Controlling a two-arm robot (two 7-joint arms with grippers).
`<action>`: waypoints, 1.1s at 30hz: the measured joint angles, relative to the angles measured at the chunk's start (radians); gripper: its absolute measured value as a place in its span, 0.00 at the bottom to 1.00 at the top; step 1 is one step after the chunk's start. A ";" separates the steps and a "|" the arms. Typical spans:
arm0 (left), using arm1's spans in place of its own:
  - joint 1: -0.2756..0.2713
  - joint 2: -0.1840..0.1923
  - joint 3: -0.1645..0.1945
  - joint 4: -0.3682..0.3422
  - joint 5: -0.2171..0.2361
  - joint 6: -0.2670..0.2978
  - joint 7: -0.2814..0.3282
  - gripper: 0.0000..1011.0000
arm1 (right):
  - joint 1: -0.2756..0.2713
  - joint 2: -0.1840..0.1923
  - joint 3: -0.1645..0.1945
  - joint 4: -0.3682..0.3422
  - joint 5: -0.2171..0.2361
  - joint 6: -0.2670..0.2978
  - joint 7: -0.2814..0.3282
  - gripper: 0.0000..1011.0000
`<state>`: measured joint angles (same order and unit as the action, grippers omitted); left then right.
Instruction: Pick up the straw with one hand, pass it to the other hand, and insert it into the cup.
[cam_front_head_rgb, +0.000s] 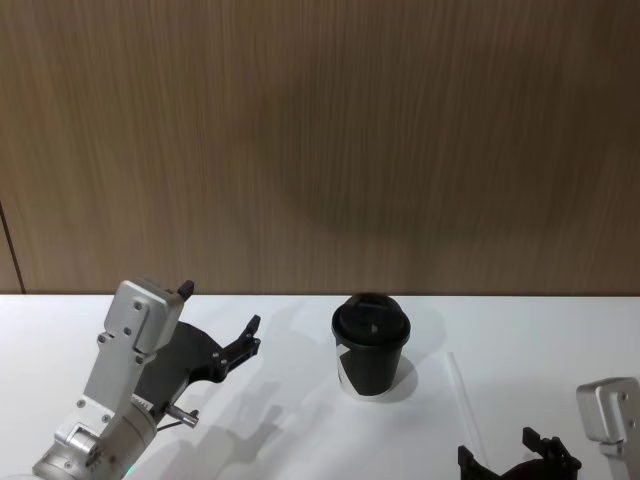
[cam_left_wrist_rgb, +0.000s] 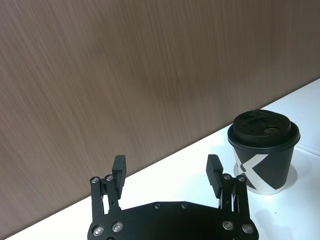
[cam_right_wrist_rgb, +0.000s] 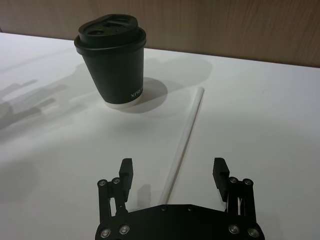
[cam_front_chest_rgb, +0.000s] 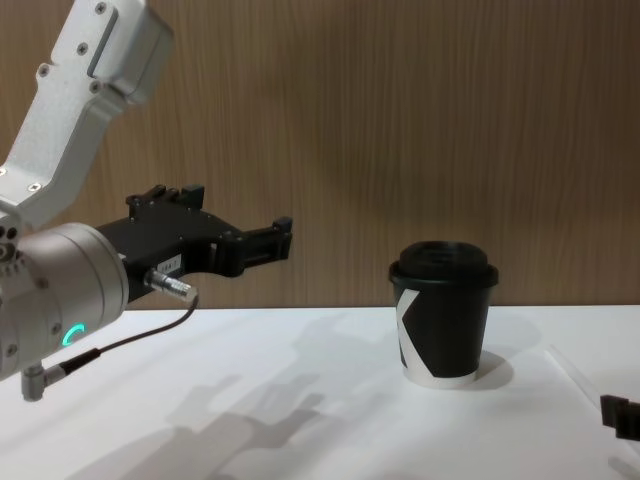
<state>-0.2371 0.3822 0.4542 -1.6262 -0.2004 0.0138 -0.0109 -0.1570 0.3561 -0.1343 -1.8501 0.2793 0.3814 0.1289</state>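
Straw (cam_right_wrist_rgb: 184, 142): long, thin, straight white tube, smooth, lying flat on the white tabletop (cam_front_head_rgb: 300, 420) to the right of the cup, not yet lifted. Left gripper (cam_left_wrist_rgb: 166, 167): black, flat-fingered, on a silver-grey cylindrical wrist with a green ring; raised above the table left of the cup, fingers spread wide, empty. Cup (cam_front_head_rgb: 372, 350): small black paper cup, tapered, matte domed black lid, white angular mark, white base rim; upright, mid-table. Right gripper (cam_right_wrist_rgb: 172, 167): black, blocky, fingers apart, poised over the straw's near end, which runs between them. Step in hand, by judgement: the pick-up approach. The next move calls for a low descent and a centred, gentle closing, the straw being slim, light and likely to roll.
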 joint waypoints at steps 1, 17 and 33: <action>0.000 0.000 0.000 0.000 0.000 0.000 0.000 0.99 | 0.000 0.001 0.001 0.000 0.000 0.003 0.002 0.99; 0.000 0.000 0.000 0.000 0.000 0.000 0.000 0.99 | 0.008 0.011 0.001 0.012 -0.022 0.027 0.021 0.99; 0.000 0.000 0.000 0.000 0.000 0.000 0.000 0.99 | 0.033 -0.001 -0.009 0.042 -0.033 0.041 0.042 0.99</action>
<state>-0.2372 0.3821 0.4542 -1.6262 -0.2004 0.0139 -0.0109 -0.1239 0.3548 -0.1431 -1.8079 0.2467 0.4226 0.1705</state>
